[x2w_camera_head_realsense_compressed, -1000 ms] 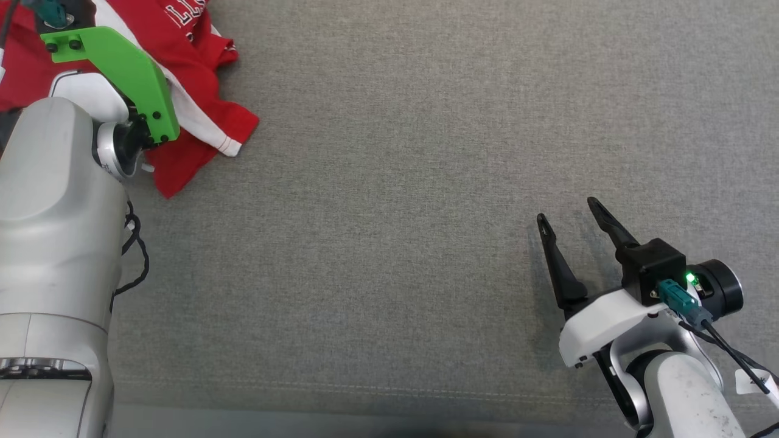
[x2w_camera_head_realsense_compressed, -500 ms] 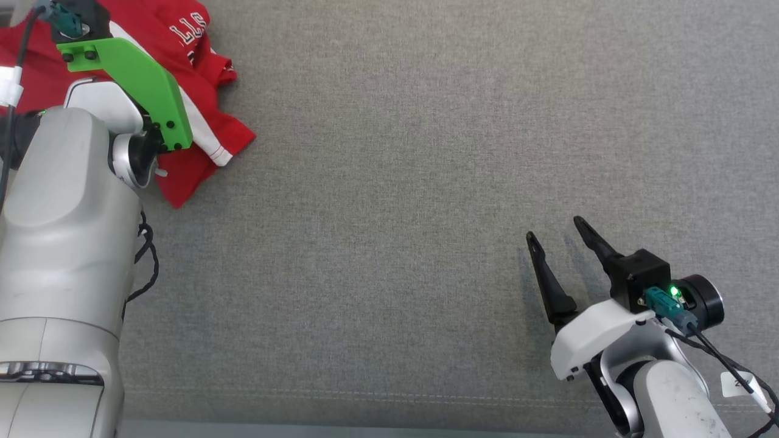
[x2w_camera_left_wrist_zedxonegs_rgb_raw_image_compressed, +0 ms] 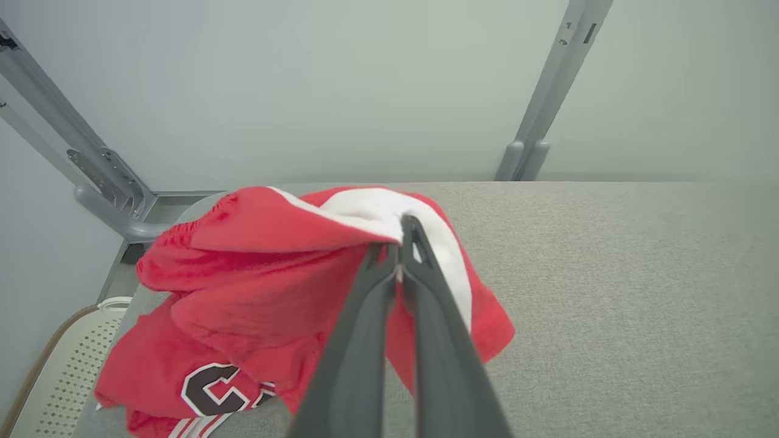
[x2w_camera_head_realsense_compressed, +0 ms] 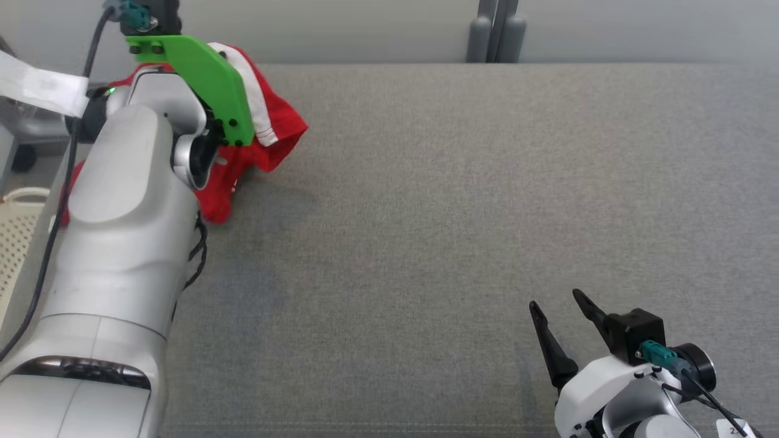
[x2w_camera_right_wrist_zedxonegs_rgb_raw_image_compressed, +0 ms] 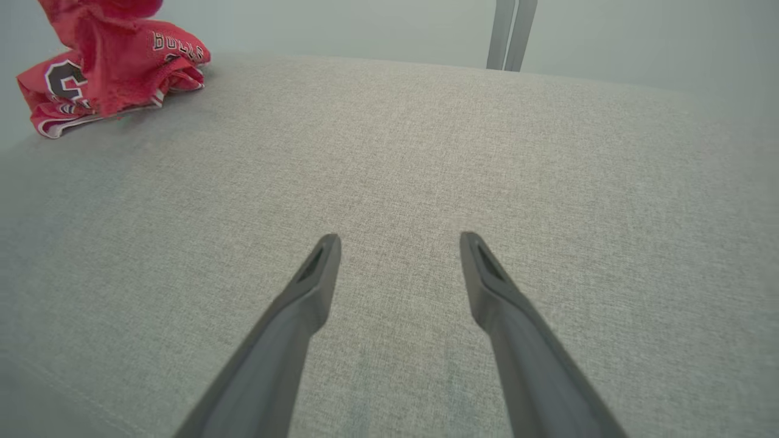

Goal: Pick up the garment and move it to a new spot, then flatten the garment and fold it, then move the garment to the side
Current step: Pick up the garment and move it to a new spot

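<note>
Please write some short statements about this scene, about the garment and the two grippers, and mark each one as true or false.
1. The left gripper is shut on the red garment. True.
2. The right gripper holds a part of the garment. False: it is open over the bare grey surface, apart from the garment.
3. The garment lies flat and spread out in the middle of the surface. False: it is bunched up near the far left corner, with one fold raised in the left gripper.
4. A pale perforated basket shows beside the left edge of the surface. True.
</note>
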### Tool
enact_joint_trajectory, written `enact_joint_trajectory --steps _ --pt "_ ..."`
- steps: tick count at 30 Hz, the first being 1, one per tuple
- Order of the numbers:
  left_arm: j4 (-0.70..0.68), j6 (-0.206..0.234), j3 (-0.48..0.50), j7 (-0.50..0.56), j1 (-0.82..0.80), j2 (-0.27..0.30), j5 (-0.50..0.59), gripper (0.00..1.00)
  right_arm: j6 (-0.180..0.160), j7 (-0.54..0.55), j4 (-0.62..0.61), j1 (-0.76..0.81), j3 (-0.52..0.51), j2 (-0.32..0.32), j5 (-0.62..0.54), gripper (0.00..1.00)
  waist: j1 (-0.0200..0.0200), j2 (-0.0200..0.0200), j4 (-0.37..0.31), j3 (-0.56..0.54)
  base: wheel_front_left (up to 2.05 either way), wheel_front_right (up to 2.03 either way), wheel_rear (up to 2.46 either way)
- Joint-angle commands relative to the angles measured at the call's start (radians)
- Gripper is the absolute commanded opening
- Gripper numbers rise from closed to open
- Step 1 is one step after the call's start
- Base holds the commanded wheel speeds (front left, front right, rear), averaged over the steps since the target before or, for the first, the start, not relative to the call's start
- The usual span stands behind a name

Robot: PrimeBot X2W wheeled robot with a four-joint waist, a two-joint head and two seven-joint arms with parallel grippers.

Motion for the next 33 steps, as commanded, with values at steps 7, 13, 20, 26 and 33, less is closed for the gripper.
enact_joint_trajectory --steps 7,13,20,26,33 --pt "-0.076 -0.055 -0.07 -0.083 -0.026 -0.057 -0.04 0.0 0.0 0.001 0.0 0.029 0.023 -0.003 0.021 1.0 0.0 0.0 -0.145 -0.16 0.0 0.0 0.0" --pt "-0.192 -0.069 -0.164 -0.154 -0.015 -0.061 -0.177 0.0 0.0 0.005 0.007 0.031 0.037 -0.003 0.019 1.0 0.0 0.0 -0.239 -0.171 0.0 0.0 0.0" --pt "-0.306 -0.017 -0.286 -0.255 0.001 -0.06 -0.385 0.0 0.0 0.003 0.002 0.015 0.051 -0.003 0.021 1.0 0.0 0.0 -0.355 -0.15 0.0 0.0 0.0" --pt "-0.279 0.047 -0.4 -0.305 0.004 -0.058 -0.455 0.0 0.0 -0.007 0.002 0.0 0.051 -0.002 0.033 1.0 0.0 0.0 -0.42 -0.109 0.0 0.0 0.0" --pt "-0.115 0.08 -0.451 -0.377 0.013 -0.029 -0.387 0.0 0.0 -0.017 0.008 -0.009 0.044 -0.002 0.038 1.0 0.0 0.0 -0.445 -0.068 0.0 0.0 0.0"
